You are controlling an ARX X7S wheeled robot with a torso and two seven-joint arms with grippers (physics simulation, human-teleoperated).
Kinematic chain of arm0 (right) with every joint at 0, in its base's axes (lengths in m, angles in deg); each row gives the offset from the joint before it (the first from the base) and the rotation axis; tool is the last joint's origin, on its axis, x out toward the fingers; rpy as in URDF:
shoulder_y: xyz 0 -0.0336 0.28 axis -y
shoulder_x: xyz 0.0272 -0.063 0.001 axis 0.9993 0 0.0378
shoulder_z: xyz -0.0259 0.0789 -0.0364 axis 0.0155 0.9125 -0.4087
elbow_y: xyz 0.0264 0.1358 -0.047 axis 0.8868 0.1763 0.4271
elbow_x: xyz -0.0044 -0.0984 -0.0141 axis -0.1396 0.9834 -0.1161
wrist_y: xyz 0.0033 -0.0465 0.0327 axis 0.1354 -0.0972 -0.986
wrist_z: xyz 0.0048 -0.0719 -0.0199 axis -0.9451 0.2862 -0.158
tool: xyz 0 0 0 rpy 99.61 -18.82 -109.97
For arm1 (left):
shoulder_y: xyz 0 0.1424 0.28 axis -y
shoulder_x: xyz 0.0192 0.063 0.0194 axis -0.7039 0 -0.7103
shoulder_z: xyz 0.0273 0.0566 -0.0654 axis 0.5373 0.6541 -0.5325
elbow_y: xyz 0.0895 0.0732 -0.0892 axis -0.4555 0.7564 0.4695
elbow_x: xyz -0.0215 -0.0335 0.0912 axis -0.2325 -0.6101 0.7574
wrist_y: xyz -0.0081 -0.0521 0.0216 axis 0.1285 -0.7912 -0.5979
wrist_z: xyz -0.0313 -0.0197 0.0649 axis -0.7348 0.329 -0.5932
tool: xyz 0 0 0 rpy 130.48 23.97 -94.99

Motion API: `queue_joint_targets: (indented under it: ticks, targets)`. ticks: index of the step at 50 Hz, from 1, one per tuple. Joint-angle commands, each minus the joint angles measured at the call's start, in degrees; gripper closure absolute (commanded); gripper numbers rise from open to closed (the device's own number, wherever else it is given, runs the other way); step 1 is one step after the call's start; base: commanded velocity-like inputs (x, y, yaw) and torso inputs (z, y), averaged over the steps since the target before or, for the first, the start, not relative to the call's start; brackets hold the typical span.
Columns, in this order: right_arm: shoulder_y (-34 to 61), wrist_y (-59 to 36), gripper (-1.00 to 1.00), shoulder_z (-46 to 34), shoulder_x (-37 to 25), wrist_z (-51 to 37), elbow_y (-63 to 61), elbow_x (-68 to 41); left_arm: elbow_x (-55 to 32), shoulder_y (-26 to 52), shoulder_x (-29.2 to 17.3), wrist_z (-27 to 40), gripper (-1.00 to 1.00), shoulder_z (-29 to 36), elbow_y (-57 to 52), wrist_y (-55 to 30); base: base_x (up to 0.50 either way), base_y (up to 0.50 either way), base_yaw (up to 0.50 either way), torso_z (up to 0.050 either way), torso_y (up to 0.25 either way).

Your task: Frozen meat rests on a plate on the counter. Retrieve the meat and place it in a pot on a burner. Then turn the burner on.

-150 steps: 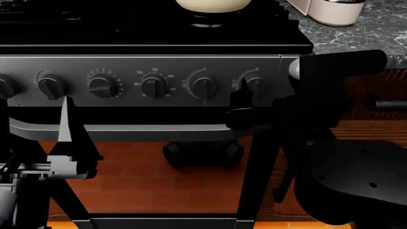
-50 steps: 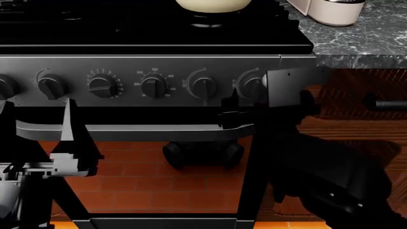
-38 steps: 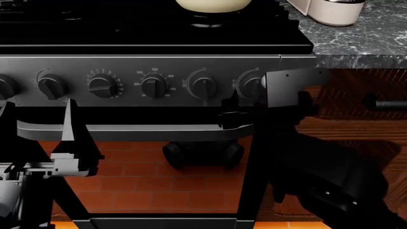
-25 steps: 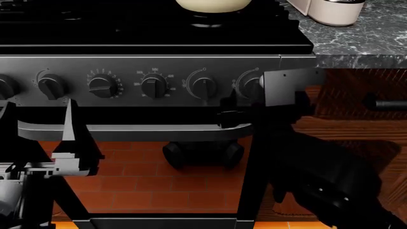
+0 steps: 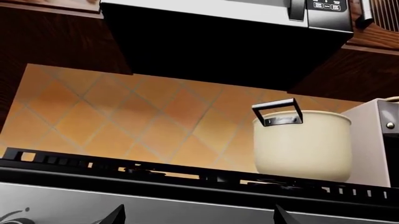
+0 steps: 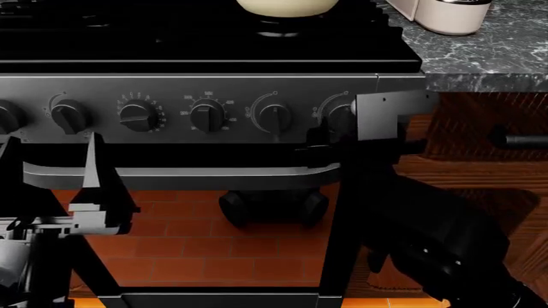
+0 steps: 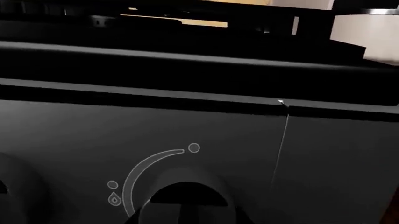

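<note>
1. The pot [image 5: 303, 147] is standing upright on the black grates of the cooktop [image 6: 205, 38]. In the head view only its cream underside [image 6: 287, 6] is showing at the upper edge. Its inside is hidden in every view, so I cannot tell whether the meat is sitting in it.
2. The burner [image 6: 278, 29] is showing as a dark ring just beneath the pot.
3. The counter [image 6: 479, 51] is running to the right of the stove, carrying a white appliance [image 6: 441, 13] near the pot.
4. The right gripper [image 6: 330, 138] is pressing in at the rightmost knob [image 6: 338, 115], and its grey housing is covering part of that knob. I cannot tell how far its jaws are parted.
5. The left gripper [image 6: 90, 192] is hanging low in front of the oven handle [image 6: 179, 176], well apart from the knobs, holding nothing; its jaw spread is unclear.
6. Six knobs are lining the front panel [image 6: 171, 86], counting the partly cut-off one at the left edge; one pot is showing.
</note>
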Motion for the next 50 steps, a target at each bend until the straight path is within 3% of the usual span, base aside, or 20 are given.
queue_joint_targets:
  ticks: [1,50]
  targets:
    - [0.12,0.26,1.0,-0.34,0.22,0.41,-0.31,0.36,-0.13,-0.12,0.09,-0.17,-1.0,-0.22,0.15,-0.02,0.0,0.0,0.0,0.0,0.0]
    - [4.64,-7.0,1.0,-11.15,-2.98,5.73,-1.16,4.21,-0.44,-0.67,0.8,-1.06,-1.0,-0.79,0.69,-0.35,0.0,0.0,0.0,0.0,0.0]
